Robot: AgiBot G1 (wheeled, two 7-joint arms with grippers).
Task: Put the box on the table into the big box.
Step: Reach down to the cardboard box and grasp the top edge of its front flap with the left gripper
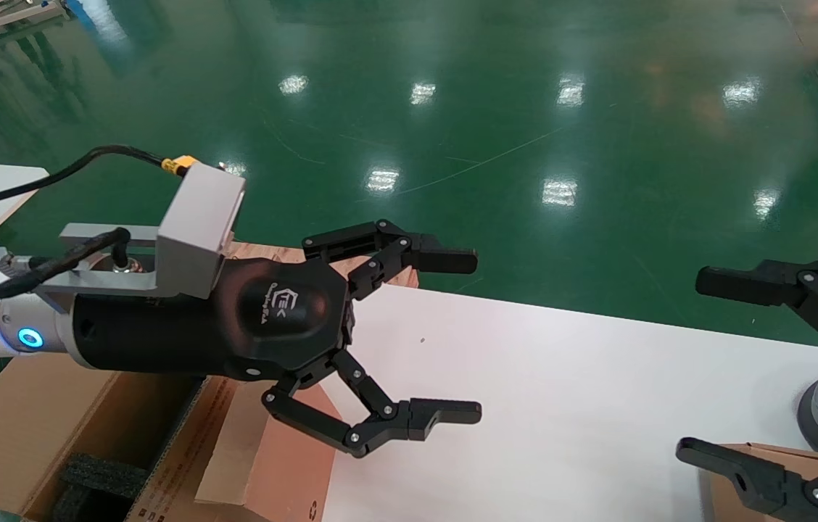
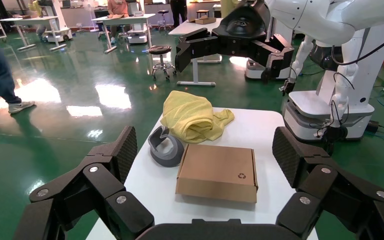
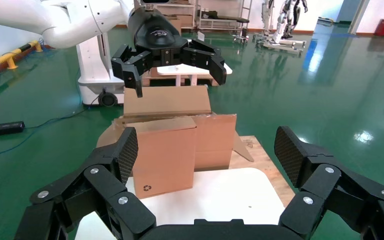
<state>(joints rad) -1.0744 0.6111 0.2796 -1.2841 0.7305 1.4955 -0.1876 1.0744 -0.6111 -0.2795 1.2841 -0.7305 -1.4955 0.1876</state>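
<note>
Hanging spread wide over the left end of the white table (image 1: 561, 406), the left gripper (image 1: 456, 337) faces the right gripper (image 1: 703, 366), which is equally splayed and empty. The right wrist view best shows the box (image 3: 165, 155), upright at the table's edge against the big box (image 3: 215, 142). Only the left wrist view shows one paler box (image 2: 217, 170), one grey ring (image 2: 166, 148) and one yellow cloth (image 2: 192, 117), with glossy green floor (image 1: 525, 109) beyond.
</note>
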